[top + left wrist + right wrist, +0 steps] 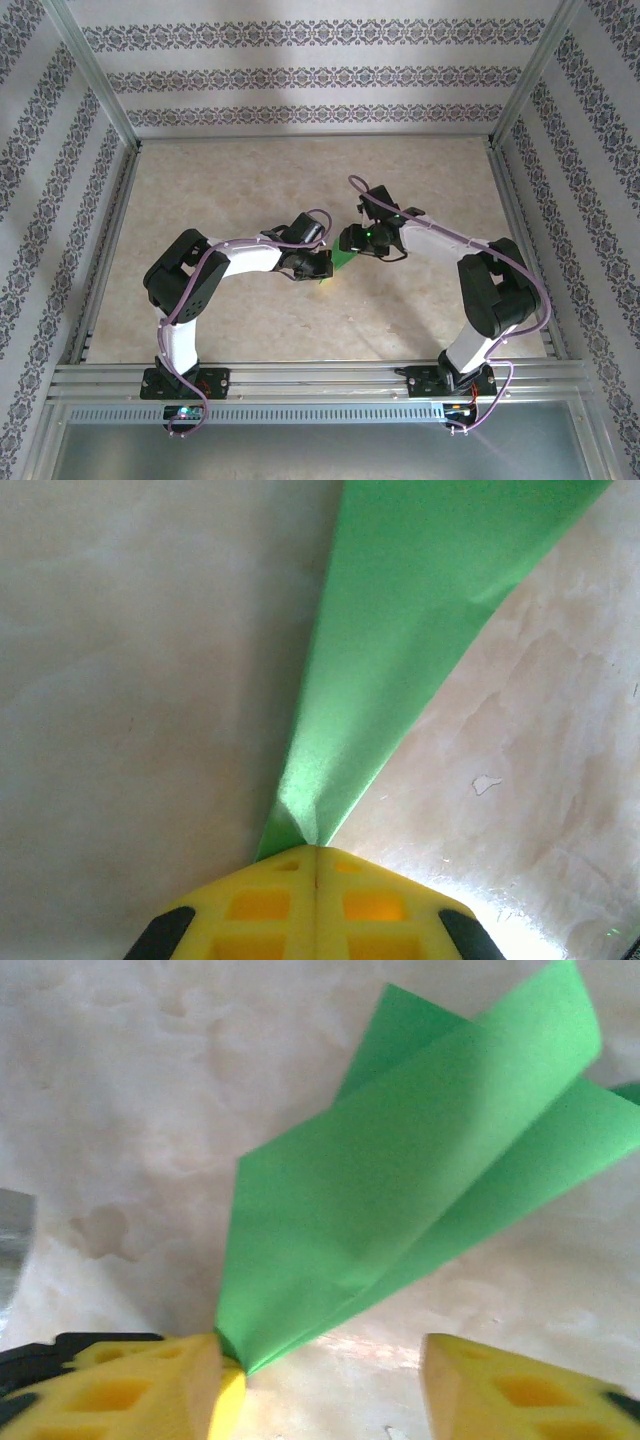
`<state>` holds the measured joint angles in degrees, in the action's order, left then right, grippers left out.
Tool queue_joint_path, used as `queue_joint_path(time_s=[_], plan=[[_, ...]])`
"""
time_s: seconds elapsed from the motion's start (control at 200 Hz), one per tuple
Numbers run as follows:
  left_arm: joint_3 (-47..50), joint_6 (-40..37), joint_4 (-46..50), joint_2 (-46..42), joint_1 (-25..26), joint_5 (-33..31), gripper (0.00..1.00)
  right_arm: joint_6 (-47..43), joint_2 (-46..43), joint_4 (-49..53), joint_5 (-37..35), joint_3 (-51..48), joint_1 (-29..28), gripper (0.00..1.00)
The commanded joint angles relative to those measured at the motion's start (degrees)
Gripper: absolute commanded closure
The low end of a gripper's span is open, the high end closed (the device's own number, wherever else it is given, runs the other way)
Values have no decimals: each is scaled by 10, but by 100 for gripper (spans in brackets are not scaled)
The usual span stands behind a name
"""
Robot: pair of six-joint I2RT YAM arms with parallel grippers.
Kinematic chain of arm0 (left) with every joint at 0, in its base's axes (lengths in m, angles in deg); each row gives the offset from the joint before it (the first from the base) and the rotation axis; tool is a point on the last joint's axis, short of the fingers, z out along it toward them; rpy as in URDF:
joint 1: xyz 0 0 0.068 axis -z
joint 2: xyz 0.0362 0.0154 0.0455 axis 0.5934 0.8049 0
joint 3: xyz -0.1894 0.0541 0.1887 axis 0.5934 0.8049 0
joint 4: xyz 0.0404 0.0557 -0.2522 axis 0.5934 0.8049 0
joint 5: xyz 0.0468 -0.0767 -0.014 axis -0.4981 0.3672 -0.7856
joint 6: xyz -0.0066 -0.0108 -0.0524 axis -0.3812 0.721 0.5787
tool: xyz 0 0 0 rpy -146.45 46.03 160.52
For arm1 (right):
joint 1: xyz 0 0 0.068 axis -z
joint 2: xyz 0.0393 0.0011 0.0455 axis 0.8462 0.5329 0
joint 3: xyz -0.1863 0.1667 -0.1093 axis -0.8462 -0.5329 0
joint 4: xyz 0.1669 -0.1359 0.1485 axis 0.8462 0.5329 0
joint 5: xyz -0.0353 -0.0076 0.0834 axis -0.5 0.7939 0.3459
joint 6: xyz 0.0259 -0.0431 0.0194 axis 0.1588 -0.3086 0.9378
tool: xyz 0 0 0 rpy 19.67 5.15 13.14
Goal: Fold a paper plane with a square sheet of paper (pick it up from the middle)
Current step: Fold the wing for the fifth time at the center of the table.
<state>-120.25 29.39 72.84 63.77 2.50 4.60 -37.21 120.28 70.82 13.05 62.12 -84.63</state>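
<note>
The square sheet of paper (pixel 343 262) is bright green and folded into a narrow, layered dart shape, held just above the table's middle. My left gripper (pixel 317 848) is shut on its pointed end, and the paper (pixel 400 650) fans away from the yellow fingers (pixel 260 905). My right gripper (pixel 322 1355) is open, its yellow fingers (pixel 150 1380) wide apart. The paper's layered flaps (pixel 400 1190) spread up and right from beside that left finger, clear of it and below it. In the top view the right gripper (pixel 352 240) hangs just above and right of the left gripper (pixel 322 268).
The beige, marbled table (pixel 250 190) is walled by patterned panels and a metal frame (pixel 100 100). Both arm bases sit on the rail (pixel 320 380) at the near edge. A small chip marks the tabletop (pixel 486 783).
</note>
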Motion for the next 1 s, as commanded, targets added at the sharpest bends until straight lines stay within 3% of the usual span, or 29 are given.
queue_joint_path(time_s=[0.0, 0.105, 0.305, 0.745, 0.994], plan=[[15, 7, -2, 7, -2, -4, 97, 19, -1, 21, -84, -4, -9, 33], [15, 7, -4, 7, -3, -3, 97, 14, 27, 21, -85, 15, -8, 28], [17, 7, -8, 5, -3, 1, 97, 4, 76, 25, -91, 48, 3, 29], [14, 6, -38, -16, -5, 22, 96, -4, 126, 49, -102, 46, 13, 48], [1, 5, -68, -29, -9, 24, 92, -10, 142, 54, -104, 44, 13, 52]])
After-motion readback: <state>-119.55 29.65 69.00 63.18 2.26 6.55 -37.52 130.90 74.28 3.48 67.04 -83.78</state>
